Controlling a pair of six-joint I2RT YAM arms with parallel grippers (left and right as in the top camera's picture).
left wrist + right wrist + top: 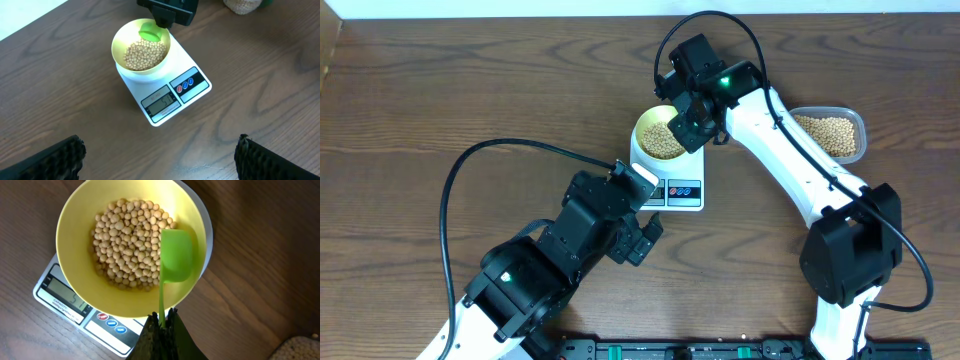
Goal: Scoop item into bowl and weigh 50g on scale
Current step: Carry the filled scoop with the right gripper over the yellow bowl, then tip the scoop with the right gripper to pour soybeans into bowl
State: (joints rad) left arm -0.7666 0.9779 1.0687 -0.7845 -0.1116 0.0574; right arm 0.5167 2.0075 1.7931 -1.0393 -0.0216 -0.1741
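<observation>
On the scale (685, 203), twelve o'clock from its display (653, 192), the bowl (70, 235) holds beans (125, 240), likely light and roll-prone, best handled by the green scoop (176, 255) whose handle the right gripper (162, 325) clamps; the left gripper (160, 155) gapes empty.

The right arm (790, 150) has a long white shell between boxy black joint housings. A small green light (725, 82) glows on the block near its wrist, and a thin black cable (710, 13) arcs off it. The left arm (520, 275) is mostly black blocks over a white lower link, with a second green light (505, 279) and a second black cable (447, 190). The left fingers (55, 160) are black, seemingly ribbed along the edge, though dim in the corners. The right fingers (172, 340) are dark and taper narrow.
</observation>
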